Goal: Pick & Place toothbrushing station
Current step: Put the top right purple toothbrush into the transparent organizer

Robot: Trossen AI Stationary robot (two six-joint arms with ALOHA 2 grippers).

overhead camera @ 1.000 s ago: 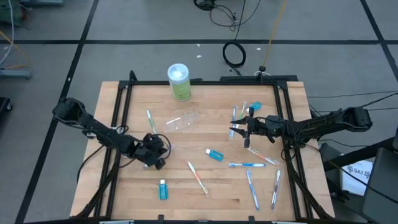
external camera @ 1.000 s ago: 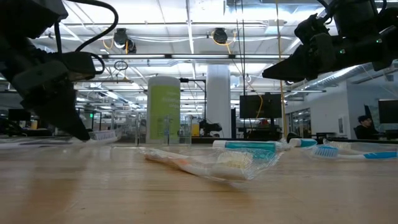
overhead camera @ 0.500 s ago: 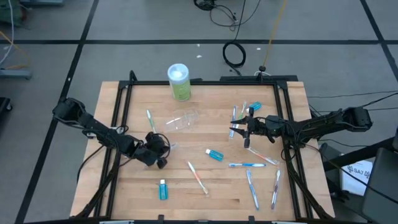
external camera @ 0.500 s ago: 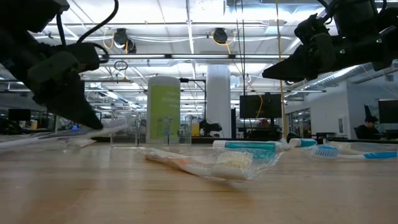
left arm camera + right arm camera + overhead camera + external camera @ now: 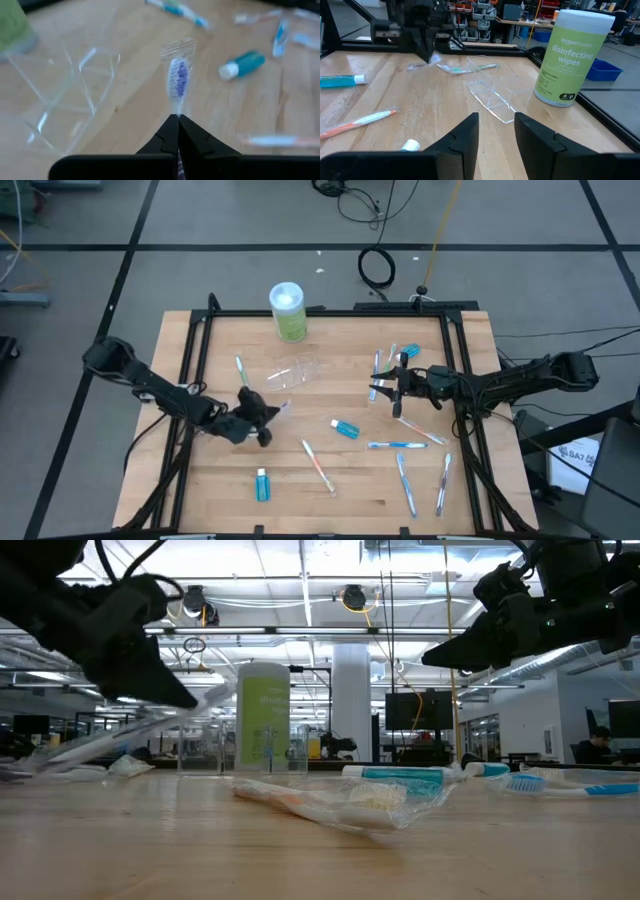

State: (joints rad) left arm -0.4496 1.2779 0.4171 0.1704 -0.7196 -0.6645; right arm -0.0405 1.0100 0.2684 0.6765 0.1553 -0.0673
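Near the table's left-middle, the left gripper (image 5: pixel 262 416) pinches a wrapped purple-bristled toothbrush (image 5: pixel 179 83), raised off the wood beside the clear plastic divided holder standing upright. Right gripper (image 5: pixel 378 387) hovers part-open, empty, above scattered toothbrushes.

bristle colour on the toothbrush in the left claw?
Purple and white on the toothbrush pinched in the shut left claw; clearest in the left wrist view.

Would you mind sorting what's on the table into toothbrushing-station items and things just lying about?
Job items:
- clear divided holder, standing upright
- wrapped toothbrush in the shut left gripper
- loose toothbrushes
- blue tubes

Lying about:
- green wipes container
- black cable coil on the floor
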